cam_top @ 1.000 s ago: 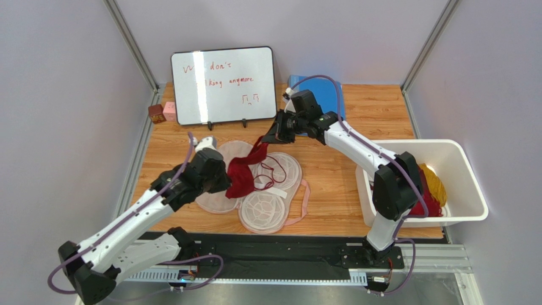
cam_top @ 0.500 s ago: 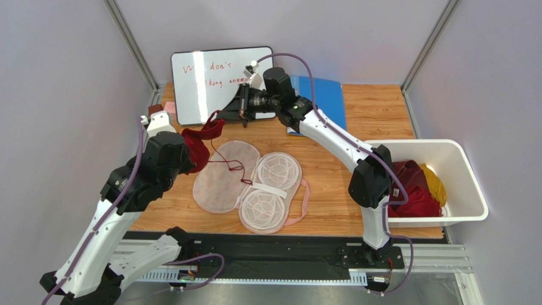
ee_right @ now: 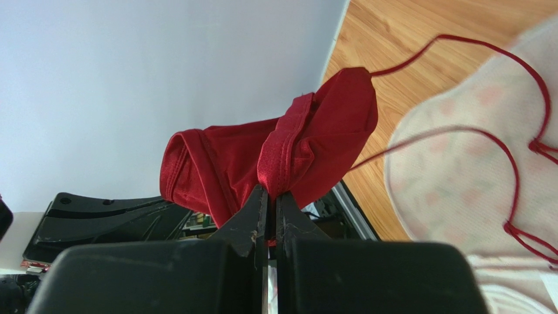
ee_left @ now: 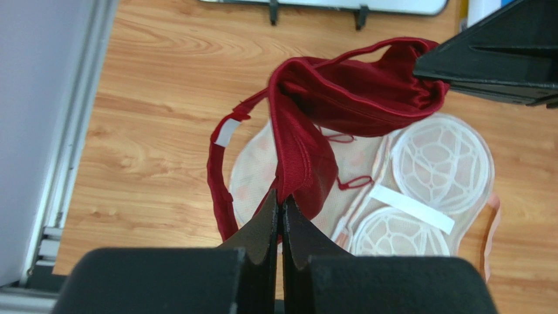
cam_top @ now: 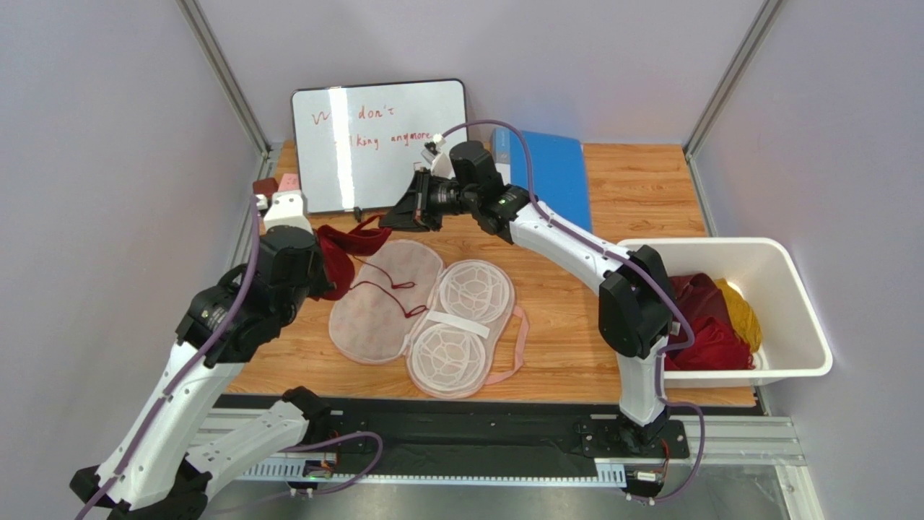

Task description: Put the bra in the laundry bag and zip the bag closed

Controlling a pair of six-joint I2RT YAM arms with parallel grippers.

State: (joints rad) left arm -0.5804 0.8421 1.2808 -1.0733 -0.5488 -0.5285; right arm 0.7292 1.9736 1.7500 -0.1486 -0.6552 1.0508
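top view, with 12 o'clock taken as the far edge of the table.

left gripper: the jaws are pressed together with no gap, pinching a hem of the bra. it stands at 10 o'clock of the laundry bag, just off the bag's edge. half a second ago it was slightly further toward 9 o'clock. a second ago it was over the bag's middle.

bra: it is clear of the table, strung between both grippers at 11 o'clock of the bag, in front of the whiteboard. its right end sits lower than half a second ago. the thin straps trail down onto the printed half of the bag and touch it. the cups are outside the bag.

laundry bag: it lies flat and unzipped, unmoved across all three frames. the printed half is toward 9 o'clock and the white mesh-domed half toward 3 o'clock, with pink trim along the 4 o'clock edge.

right gripper: the jaws are closed tight on a folded band of the bra. it has shifted toward 5 o'clock since half a second ago, when it was in front of the whiteboard face.

blue mat: it is at 1 o'clock of the bag, partly under the right arm, unchanged.

white bin: it is at the 3 o'clock edge and holds red and yellow clothes, unchanged.
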